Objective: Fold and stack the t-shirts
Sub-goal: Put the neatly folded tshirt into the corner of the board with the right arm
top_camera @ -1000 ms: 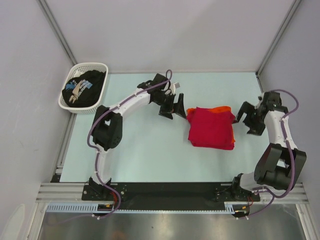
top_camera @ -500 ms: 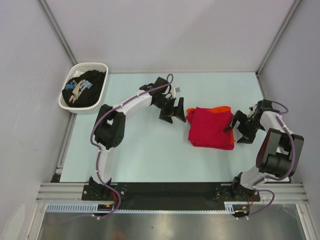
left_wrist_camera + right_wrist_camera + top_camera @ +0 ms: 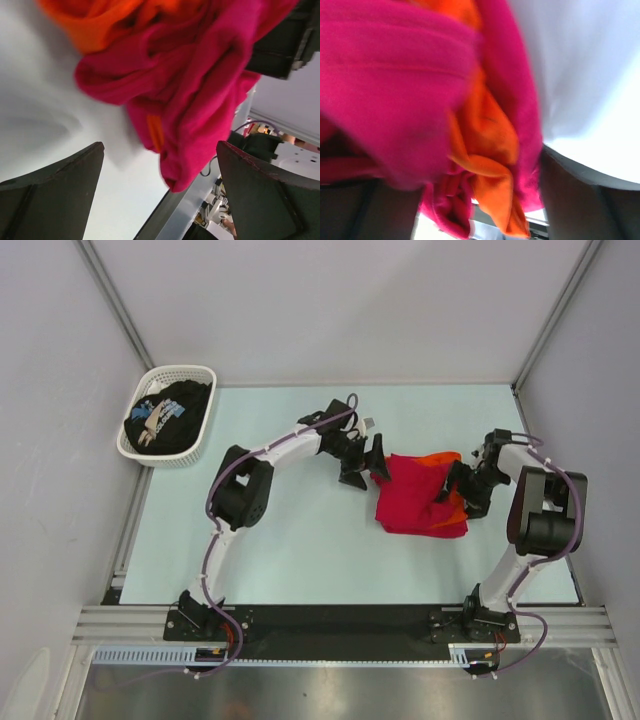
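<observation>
Stacking step: red shirt lies folded over orange shirt, between both arms. Left gripper gapes wide at its left edge; right gripper straddles the right edge, jaws wide, seemingly not yet pinching. Next: close the right one, keep the left open

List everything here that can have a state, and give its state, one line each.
red t-shirt: folded, on top of the orange one, right edge bunched.
orange t-shirt: under the red one, showing at the far and right edges.
black t-shirt: crumpled, unfolded, in the basket.
basket: upright, holding the black t-shirt.
left tool: open, at the red t-shirt's far-left corner.
right tool: open, fingers either side of the stack's right edge.
</observation>
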### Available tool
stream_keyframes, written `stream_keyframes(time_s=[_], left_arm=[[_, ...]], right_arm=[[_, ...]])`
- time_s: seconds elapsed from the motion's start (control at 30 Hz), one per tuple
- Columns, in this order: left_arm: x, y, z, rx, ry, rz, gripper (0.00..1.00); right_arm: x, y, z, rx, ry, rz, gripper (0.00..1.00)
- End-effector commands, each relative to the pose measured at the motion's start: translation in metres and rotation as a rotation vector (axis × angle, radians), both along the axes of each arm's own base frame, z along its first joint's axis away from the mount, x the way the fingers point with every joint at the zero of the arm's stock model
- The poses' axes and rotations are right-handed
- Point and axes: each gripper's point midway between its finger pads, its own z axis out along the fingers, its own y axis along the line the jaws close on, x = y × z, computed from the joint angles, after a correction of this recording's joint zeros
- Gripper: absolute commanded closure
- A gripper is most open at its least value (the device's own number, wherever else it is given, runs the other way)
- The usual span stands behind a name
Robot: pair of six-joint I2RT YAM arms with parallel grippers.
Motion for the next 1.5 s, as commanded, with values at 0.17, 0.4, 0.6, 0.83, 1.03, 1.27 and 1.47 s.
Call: stream_keyframes(time_s=[0.17, 0.4, 0.6, 0.83, 1.03, 1.27, 1.47], left_arm=[[-0.002, -0.027, 0.033, -0.114, -0.008, -0.041, 0.0], [0.0, -0.024, 0.034, -0.096, -0.03, -0.048, 0.0], [0.0, -0.018, 0.038, -0.068, -0.063, -0.053, 0.0], [0.002, 0.003, 0.072, -0.041, -0.166, -0.047, 0.0], [-0.011, 0.025, 0.113, -0.044, -0.243, -0.033, 0.0], [-0.038, 0.046, 0.131, -0.038, -0.262, -0.039, 0.0], [-0.061, 0.063, 0.122, -0.002, -0.245, -0.049, 0.0]], right_arm=[[0.032, 0.011, -0.017, 0.007, -0.021, 0.04, 1.0], [0.056, -0.006, -0.01, -0.083, -0.058, 0.028, 1.0], [0.087, -0.025, -0.002, -0.133, -0.102, 0.016, 1.0], [0.136, -0.058, 0.015, -0.266, -0.188, -0.004, 1.0], [0.206, -0.085, 0.048, -0.373, -0.344, -0.036, 1.0], [0.282, -0.13, 0.083, -0.519, -0.48, -0.086, 1.0], [0.295, -0.181, 0.074, -0.546, -0.513, -0.218, 1.0]])
